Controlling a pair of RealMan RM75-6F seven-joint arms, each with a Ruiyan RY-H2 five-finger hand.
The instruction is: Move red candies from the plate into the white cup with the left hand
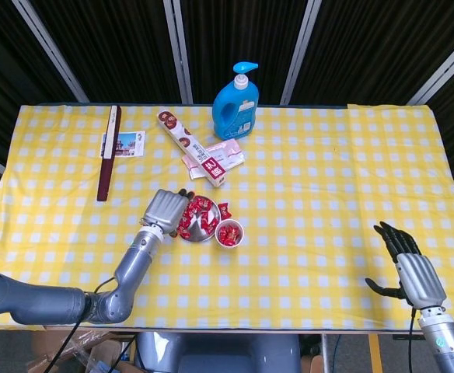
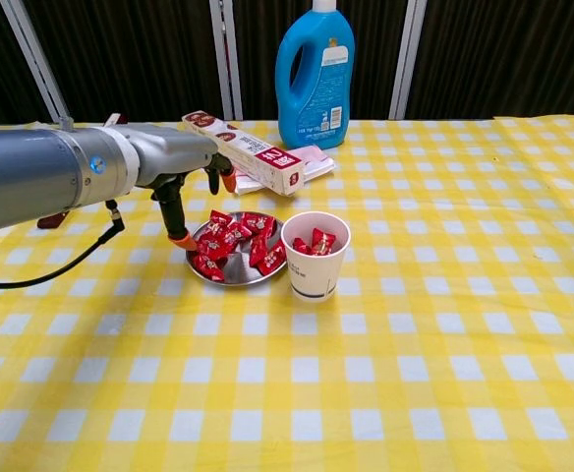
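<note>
Surface (image 1: 328, 179): yellow-white check cloth; dark slatted wall behind. Left hand (image 1: 165, 208) released, beside plate (image 2: 230, 275) of candies (image 2: 230, 239). Cup (image 2: 315, 256) touching plate, candies inside. Right hand (image 1: 410, 266) released, at near edge.

My left hand (image 1: 165, 210) hangs above the table with its back turned up and nothing in it. In the chest view this hand (image 2: 184, 169) shows its fingers (image 2: 177, 218) loosely spread and pointing down, their tips orange. My left arm (image 1: 87, 299) reaches forward from the lower left, bent at the elbow, the forearm (image 2: 41, 182) lying nearly level. My right hand (image 1: 410, 266) sits low at the right edge, empty, back up, its dark fingers (image 1: 390, 235) apart and stretched forward, the thumb out to the side. Only the head view shows it.
</note>
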